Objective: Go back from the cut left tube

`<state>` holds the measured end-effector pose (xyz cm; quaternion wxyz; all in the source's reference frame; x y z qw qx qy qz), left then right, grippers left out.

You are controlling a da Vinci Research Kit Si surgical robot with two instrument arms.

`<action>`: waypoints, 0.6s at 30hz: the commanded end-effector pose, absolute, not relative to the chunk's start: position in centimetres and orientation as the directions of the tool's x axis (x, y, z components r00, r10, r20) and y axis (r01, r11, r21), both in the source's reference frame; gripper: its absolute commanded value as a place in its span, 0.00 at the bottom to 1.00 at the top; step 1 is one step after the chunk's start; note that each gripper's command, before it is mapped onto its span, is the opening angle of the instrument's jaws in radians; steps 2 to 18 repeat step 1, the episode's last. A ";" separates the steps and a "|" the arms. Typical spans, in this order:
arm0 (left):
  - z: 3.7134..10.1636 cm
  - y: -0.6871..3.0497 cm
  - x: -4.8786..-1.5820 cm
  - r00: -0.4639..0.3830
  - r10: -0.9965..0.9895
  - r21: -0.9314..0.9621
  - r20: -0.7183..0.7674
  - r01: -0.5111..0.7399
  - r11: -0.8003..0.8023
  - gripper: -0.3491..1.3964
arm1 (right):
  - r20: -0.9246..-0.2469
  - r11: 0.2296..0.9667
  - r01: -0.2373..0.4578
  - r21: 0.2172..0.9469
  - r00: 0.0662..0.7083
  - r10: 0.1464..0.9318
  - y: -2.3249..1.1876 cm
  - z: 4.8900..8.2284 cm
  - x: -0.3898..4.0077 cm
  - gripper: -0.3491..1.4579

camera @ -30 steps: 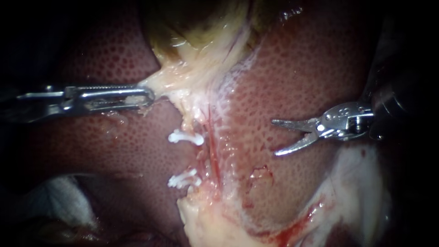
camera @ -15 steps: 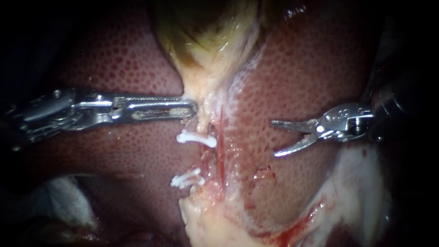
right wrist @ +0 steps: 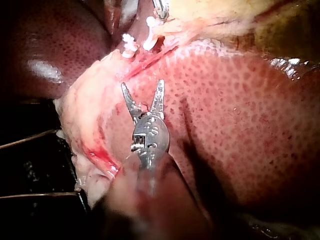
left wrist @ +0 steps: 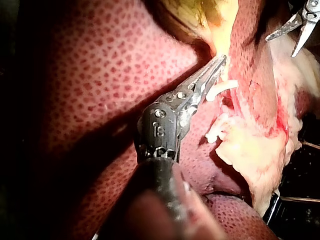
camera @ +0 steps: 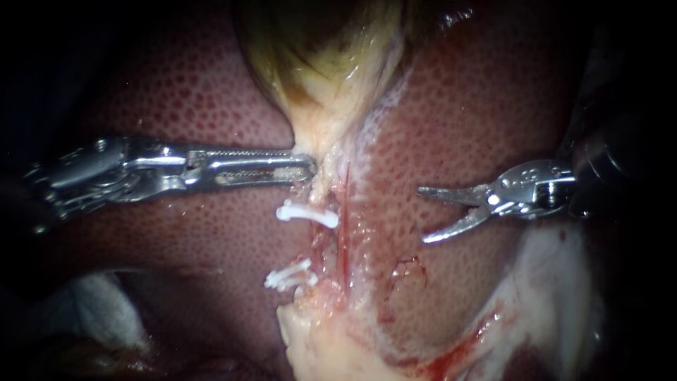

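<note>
Shaft of right instrument (camera: pixel 423 214) lost in dark; gallbladder (camera: pixel 324 63) cut by top edge.

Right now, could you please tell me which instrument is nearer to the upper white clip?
Left. The left instrument grips pale tissue just above the upper clip, nearly touching it; the right instrument hangs open well off to the clip's right, over the liver.

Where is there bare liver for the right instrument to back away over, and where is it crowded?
Free: the bare liver around the right instrument, from the red strand out to the white tissue edge. Crowded: the middle strip, where the left instrument meets the gallbladder neck, close to the upper clip and lower clip.
</note>
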<state>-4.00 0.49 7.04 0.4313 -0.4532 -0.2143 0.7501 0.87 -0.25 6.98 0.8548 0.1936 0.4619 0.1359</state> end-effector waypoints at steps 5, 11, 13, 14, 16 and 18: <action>7.04 0.49 -4.00 -0.217 0.841 -0.712 -0.495 -0.453 -0.536 0.00 | -0.737 0.888 -0.054 0.457 0.537 0.412 -0.25 6.98 0.87 0.98; 7.04 0.49 -4.00 -0.217 0.841 -0.712 -0.495 -0.453 -0.536 0.00 | -0.737 0.888 -0.054 0.457 0.537 0.412 -0.25 6.98 0.87 0.98; 7.04 0.49 -4.00 -0.217 0.841 -0.712 -0.495 -0.453 -0.536 0.00 | -0.737 0.888 -0.054 0.457 0.537 0.412 -0.25 6.98 0.87 0.98; 7.04 0.49 -4.00 -0.217 0.841 -0.712 -0.495 -0.453 -0.536 0.00 | -0.737 0.888 -0.054 0.457 0.537 0.412 -0.25 6.98 0.87 0.98; 7.04 0.49 -4.00 -0.217 0.841 -0.712 -0.495 -0.453 -0.536 0.00 | -0.737 0.888 -0.054 0.457 0.537 0.412 -0.25 6.98 0.87 0.98; 7.04 0.49 -4.00 -0.217 0.841 -0.712 -0.495 -0.453 -0.536 0.00 | -0.737 0.888 -0.054 0.457 0.537 0.412 -0.25 6.98 0.87 0.98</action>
